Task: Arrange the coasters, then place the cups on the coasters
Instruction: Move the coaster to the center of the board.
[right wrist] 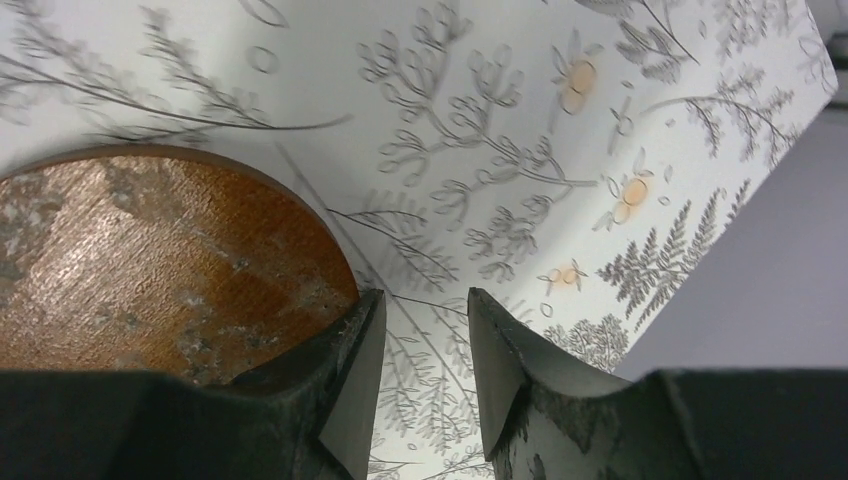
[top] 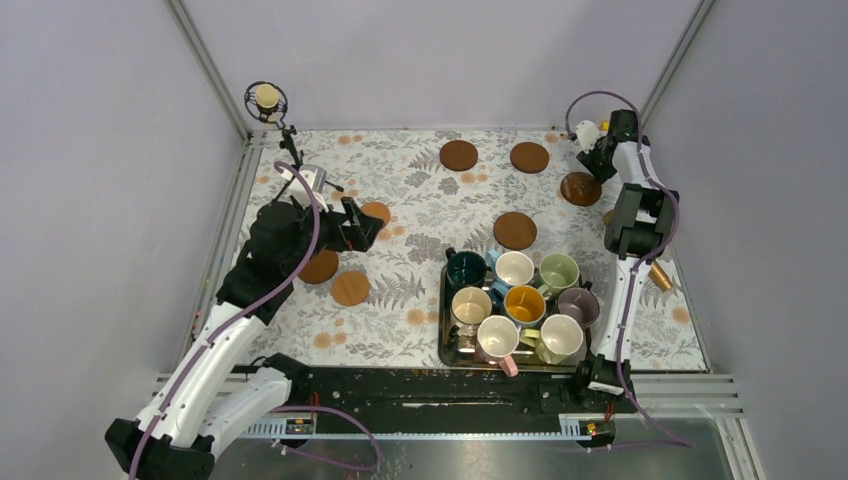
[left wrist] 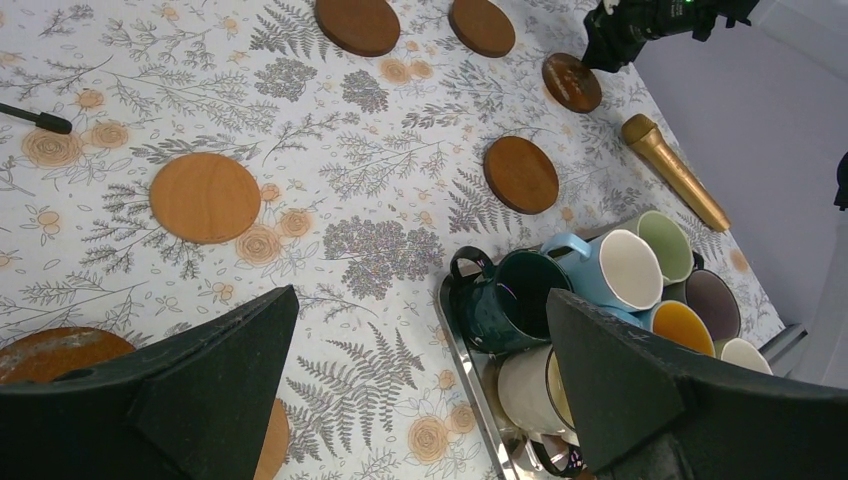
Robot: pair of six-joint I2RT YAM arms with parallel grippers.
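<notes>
While the right arm [top: 628,215] reaches up and bends over the far right corner of the table [top: 420,200], the right gripper [right wrist: 424,300] points down at the flowery cloth [right wrist: 480,120]. Its two fingers [right wrist: 340,370] are a little apart, with nothing between them. A dark, worn coaster [right wrist: 150,270] lies flat on the outside of one finger, right up against it.

The left arm [top: 270,260] leans high over the left side. The left gripper [left wrist: 420,300] is spread wide and holds nothing.

Six more coasters [top: 459,155] lie flat on the cloth. They are round, so they have no long side.

The cups [top: 524,303] stand packed in the steel tray [top: 443,335] near the front, mouths up. The dark green cup [left wrist: 515,300] has its handle pointing to the far left.
</notes>
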